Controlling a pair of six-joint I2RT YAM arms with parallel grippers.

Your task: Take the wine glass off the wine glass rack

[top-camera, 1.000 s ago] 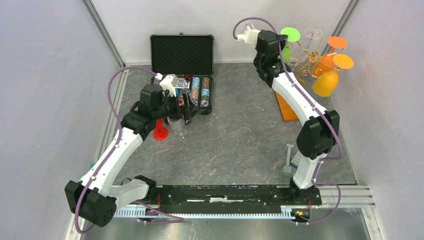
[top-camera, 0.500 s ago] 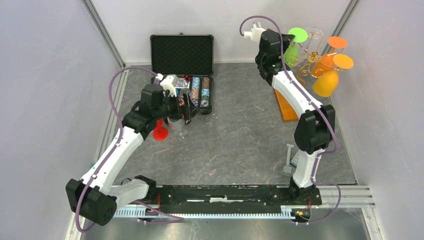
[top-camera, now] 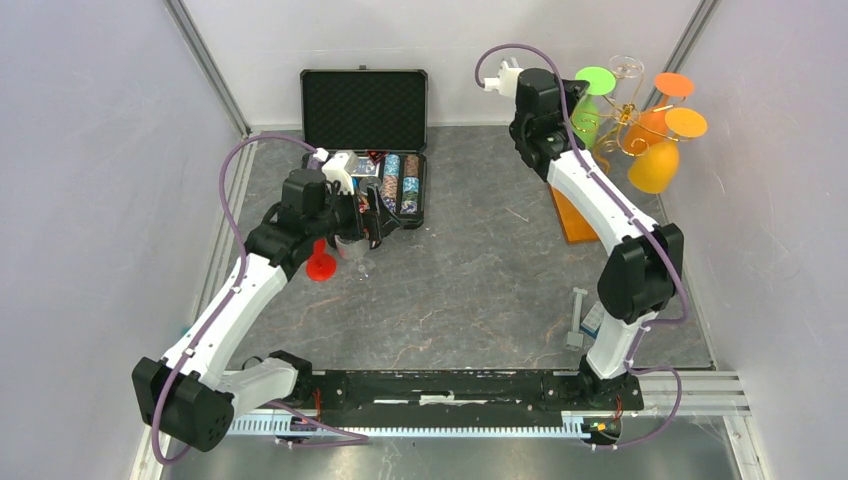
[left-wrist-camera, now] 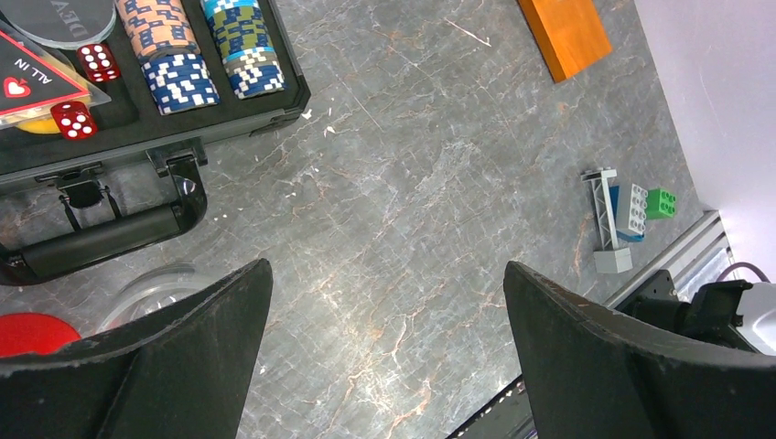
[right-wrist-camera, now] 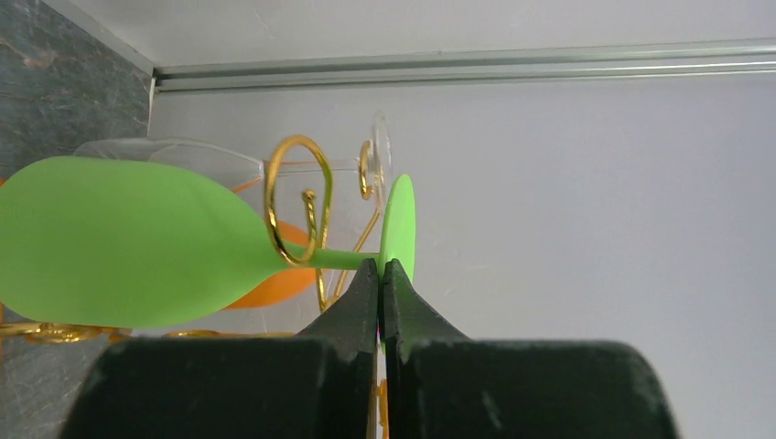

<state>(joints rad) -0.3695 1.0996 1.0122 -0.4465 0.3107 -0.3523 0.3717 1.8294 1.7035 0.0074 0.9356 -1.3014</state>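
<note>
The wine glass rack (top-camera: pixel 628 128) is a gold wire stand on an orange-brown wooden base (top-camera: pixel 572 215) at the far right. A green wine glass (top-camera: pixel 586 108) hangs upside down on it, its stem through a gold curl (right-wrist-camera: pixel 297 197). My right gripper (top-camera: pixel 572 88) is shut on the rim of the green glass's foot (right-wrist-camera: pixel 399 224); its jaws (right-wrist-camera: pixel 381 265) meet there. My left gripper (top-camera: pixel 368 228) is open and empty (left-wrist-camera: pixel 386 267), well above the table by the black case.
Orange (top-camera: pixel 652 120), yellow-orange (top-camera: pixel 652 165) and clear (top-camera: pixel 627 68) glasses also hang on the rack. A red glass (top-camera: pixel 321 265) and a clear glass (top-camera: pixel 355 250) stand under my left arm. An open black case (top-camera: pixel 365 110) holds poker chips. Toy bricks (top-camera: pixel 580 320) lie near the right base.
My right wrist has shifted to the right, and the green glass's foot has moved right and slightly down with it. The left arm has not moved.
</note>
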